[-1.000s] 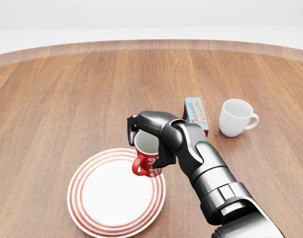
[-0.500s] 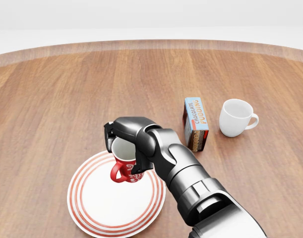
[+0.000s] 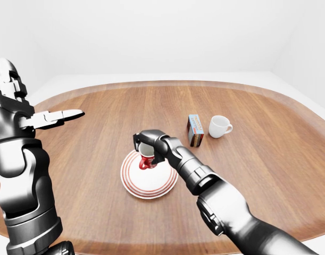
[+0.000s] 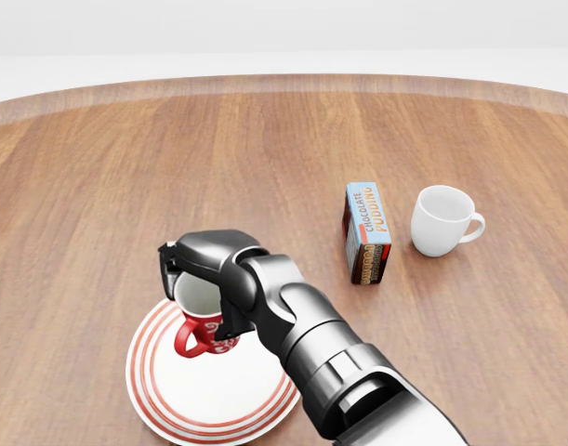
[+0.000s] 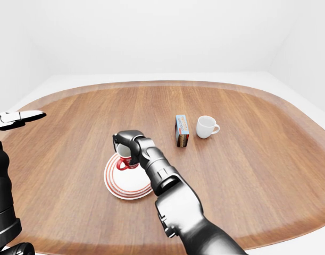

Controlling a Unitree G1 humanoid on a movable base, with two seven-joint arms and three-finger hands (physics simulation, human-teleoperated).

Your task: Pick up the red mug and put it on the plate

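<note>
The red mug (image 4: 202, 330) with a white inside is held in my right hand (image 4: 200, 274), whose fingers close round its rim and side. It hangs over the upper left part of the white plate with red rings (image 4: 204, 395), handle pointing left. I cannot tell whether its base touches the plate. My left hand (image 3: 58, 117) is raised at the left of the left-eye view, fingers stretched out open and empty, well away from the plate.
A chocolate pudding box (image 4: 367, 232) stands on its edge to the right of the plate. A white mug (image 4: 442, 221) stands right of the box. The round wooden table (image 4: 98, 186) stretches all around.
My right hand has carried the red mug leftward and a little lower, from the plate's right edge to over its upper left part. The box and white mug have not moved.
</note>
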